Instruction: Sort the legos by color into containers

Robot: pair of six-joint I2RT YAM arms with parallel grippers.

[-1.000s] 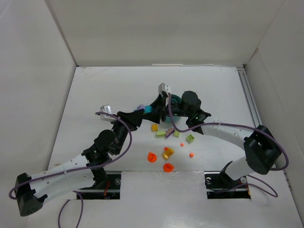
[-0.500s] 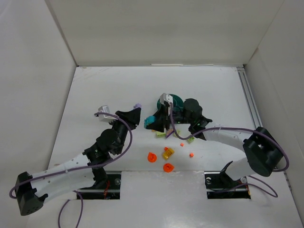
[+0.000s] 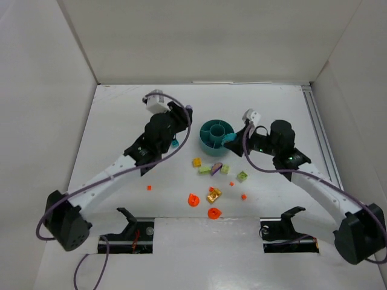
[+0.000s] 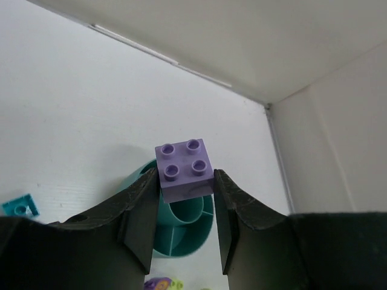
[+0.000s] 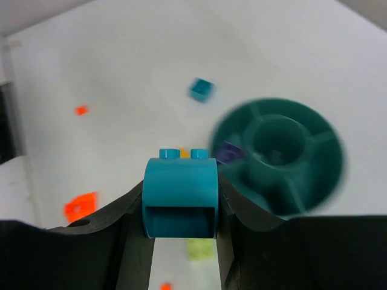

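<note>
My left gripper point(image 3: 187, 111) hangs just left of the round teal dish point(image 3: 206, 141), shut on a purple four-stud brick point(image 4: 184, 170), with the dish point(image 4: 181, 241) below and beyond it. From the dish's right side my right gripper point(image 3: 232, 138) is shut on a turquoise curved brick point(image 5: 179, 196); the dish point(image 5: 314, 181) is blurred to its right. Loose legos lie in front of the dish: yellow point(image 3: 197, 162), lime point(image 3: 205, 170), purple point(image 3: 216, 168), lime green point(image 3: 242, 176), gold point(image 3: 213, 194) and two orange round ones point(image 3: 193, 200). A small turquoise piece point(image 3: 175, 143) lies left of the dish.
Tiny orange dots lie at the left point(image 3: 149, 187) and right point(image 3: 243, 196) of the pile. White walls enclose the table on three sides, and a rail point(image 3: 318, 130) runs along the right edge. Two black clamps point(image 3: 130, 219) sit at the near edge.
The left arm swung back and to the right, carrying the purple brick to the dish's left side. The right gripper pulled away rightward with the turquoise brick, uncovering the dish and pile.
</note>
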